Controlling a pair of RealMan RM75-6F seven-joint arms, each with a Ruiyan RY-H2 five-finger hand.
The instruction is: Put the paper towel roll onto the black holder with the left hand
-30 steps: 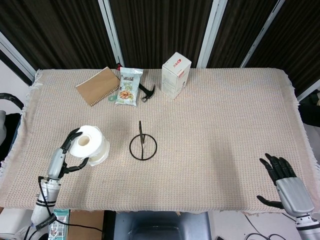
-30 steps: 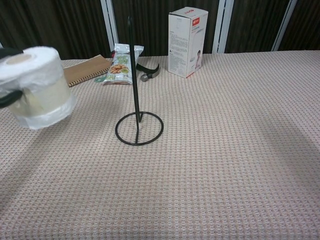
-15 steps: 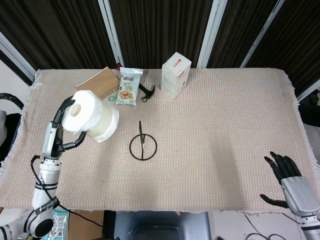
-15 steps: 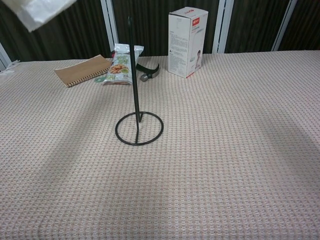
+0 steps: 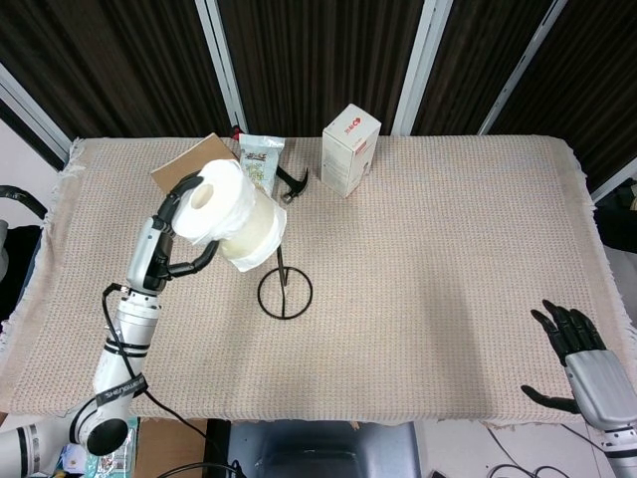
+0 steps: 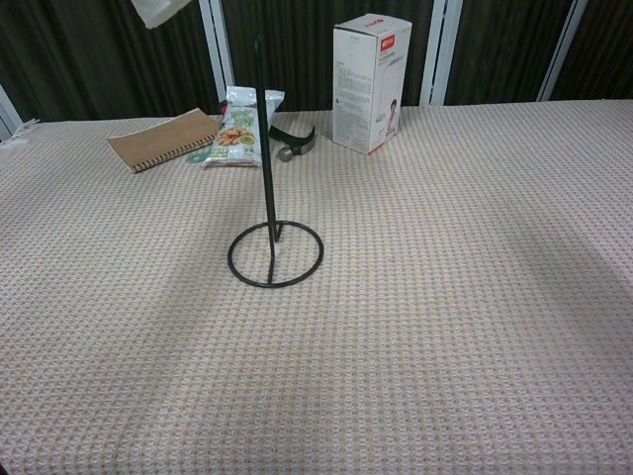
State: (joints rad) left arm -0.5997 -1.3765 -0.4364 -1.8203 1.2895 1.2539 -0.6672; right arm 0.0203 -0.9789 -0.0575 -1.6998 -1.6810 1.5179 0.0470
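Note:
My left hand (image 5: 171, 234) grips the white paper towel roll (image 5: 231, 215) and holds it high above the table, tilted, just left of the black holder (image 5: 285, 289). The roll's hollow core faces up toward the head camera. In the chest view only a corner of the roll (image 6: 161, 10) shows at the top edge, left of the tip of the holder's upright rod (image 6: 263, 148); the ring base (image 6: 275, 254) sits mid-table. My right hand (image 5: 582, 363) hangs open off the table's near right corner, holding nothing.
Along the far edge lie a brown spiral notebook (image 6: 164, 138), a snack packet (image 6: 237, 128), a black hammer (image 6: 293, 142) and an upright white box (image 6: 370, 82). The woven cloth (image 5: 448, 249) covers the table.
My left hand has lifted the roll from low at the table's left and carried it up and right, close to the holder's rod. The right hand has barely moved.

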